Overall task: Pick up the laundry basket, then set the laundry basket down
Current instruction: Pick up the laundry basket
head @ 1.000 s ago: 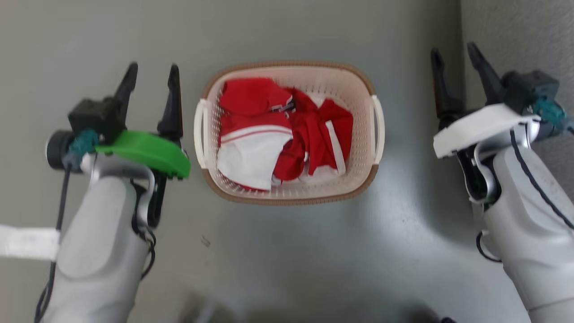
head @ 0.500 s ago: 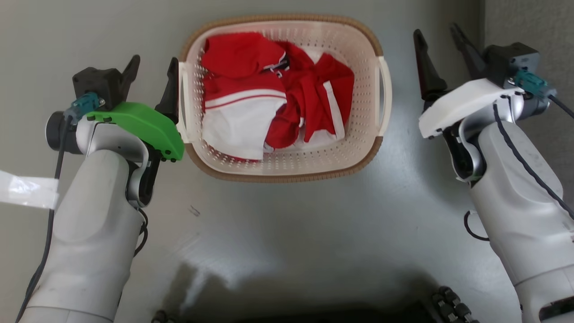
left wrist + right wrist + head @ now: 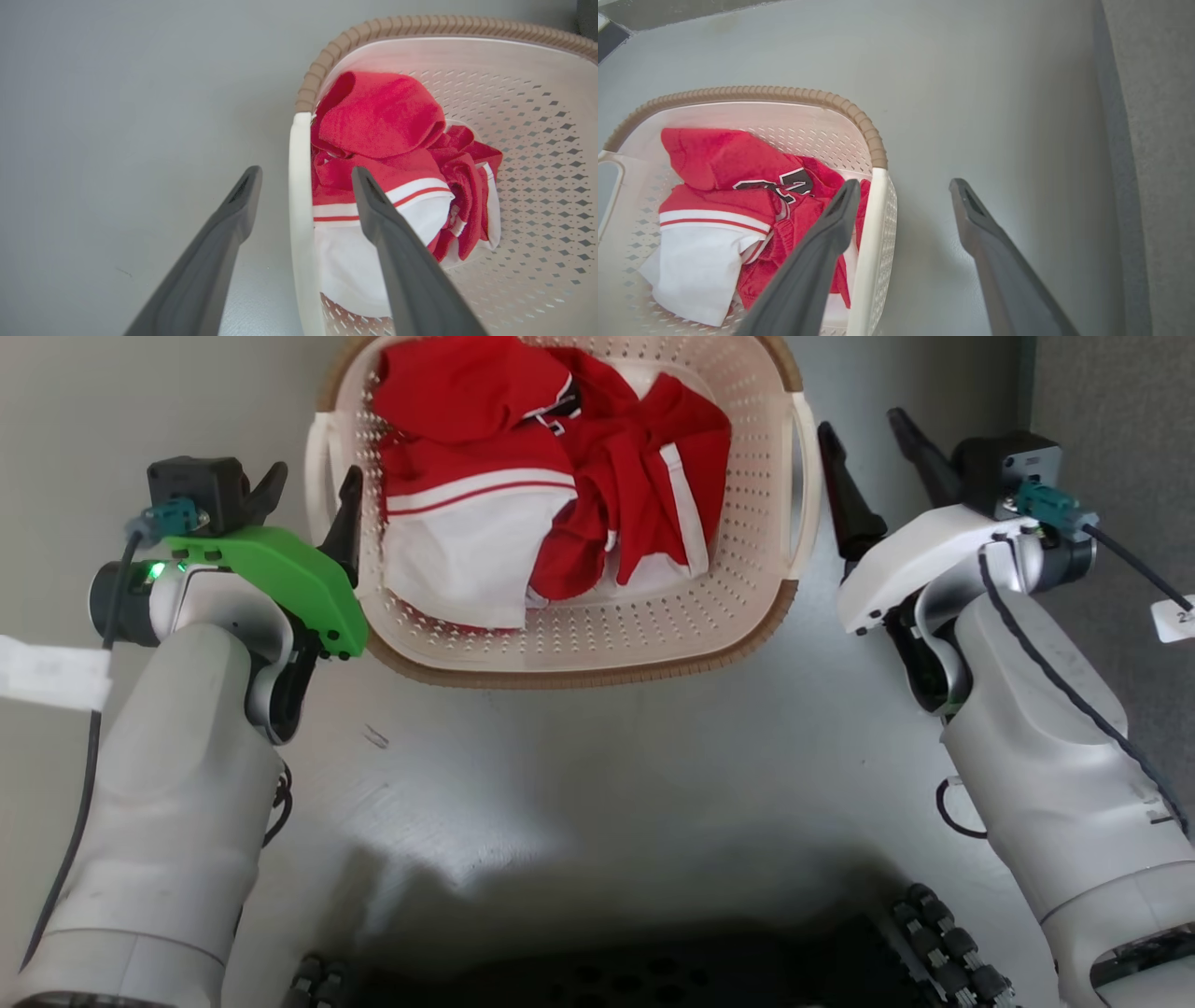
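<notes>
The laundry basket (image 3: 597, 644) stands on the grey floor at the top centre of the head view, cream and perforated with a brown rim, with red-and-white clothes (image 3: 523, 457) inside. My left gripper (image 3: 316, 471) is open at its left handle (image 3: 317, 476). In the left wrist view the left gripper (image 3: 306, 170) has one finger outside the basket (image 3: 420, 25) and one over the clothes. My right gripper (image 3: 860, 420) is open by the right handle (image 3: 808, 476). In the right wrist view the right gripper (image 3: 904, 182) straddles the handle (image 3: 873, 210) of the basket (image 3: 761, 91).
My dark wheeled base (image 3: 653, 980) fills the bottom edge of the head view. A darker grey upright surface (image 3: 1111, 392) runs close along the right, just beyond my right arm. A white tag (image 3: 51, 672) hangs on the left arm's cable.
The head camera has dropped closer, so the basket looks larger and higher in the picture. Both grippers have closed in from beside the basket to its two side handles, still open.
</notes>
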You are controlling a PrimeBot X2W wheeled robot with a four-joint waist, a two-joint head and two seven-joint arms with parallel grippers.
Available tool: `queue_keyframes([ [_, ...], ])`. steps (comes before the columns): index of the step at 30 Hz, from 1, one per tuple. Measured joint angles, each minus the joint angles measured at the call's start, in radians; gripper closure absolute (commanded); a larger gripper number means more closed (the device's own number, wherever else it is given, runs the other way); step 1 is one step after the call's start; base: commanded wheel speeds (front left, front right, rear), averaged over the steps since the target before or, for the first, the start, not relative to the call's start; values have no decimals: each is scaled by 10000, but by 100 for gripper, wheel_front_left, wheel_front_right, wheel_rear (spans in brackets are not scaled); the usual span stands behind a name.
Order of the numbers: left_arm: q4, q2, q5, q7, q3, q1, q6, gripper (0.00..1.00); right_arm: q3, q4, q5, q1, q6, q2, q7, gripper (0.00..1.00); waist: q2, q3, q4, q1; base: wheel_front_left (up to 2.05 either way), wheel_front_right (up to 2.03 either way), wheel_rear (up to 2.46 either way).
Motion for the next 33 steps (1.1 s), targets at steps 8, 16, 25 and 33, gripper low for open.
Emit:
queue_keyframes([
  [8, 836, -29, -50, 169, -63, -492, -119, 0, 174, 550, 17, -255, 148, 153, -102, 0, 0, 457, -121, -1, 0, 0, 0],
  [16, 1557, -234, -301, 173, -71, -1152, -219, 73, 307, 1187, 107, -566, 299, 274, -102, 100, 0, 803, -107, -1, 0, 0, 0],
  [25, 2171, -451, -527, 157, -209, -1431, -332, 100, 470, 1657, 334, -835, 573, 466, -113, 100, 0, 884, -66, -1, 0, 0, 0],
  [33, 2642, -562, -617, -15, -318, -1579, -334, 100, 468, 2098, 391, -1096, 616, 506, -182, 100, 0, 787, -37, -1, 0, 0, 0],
])
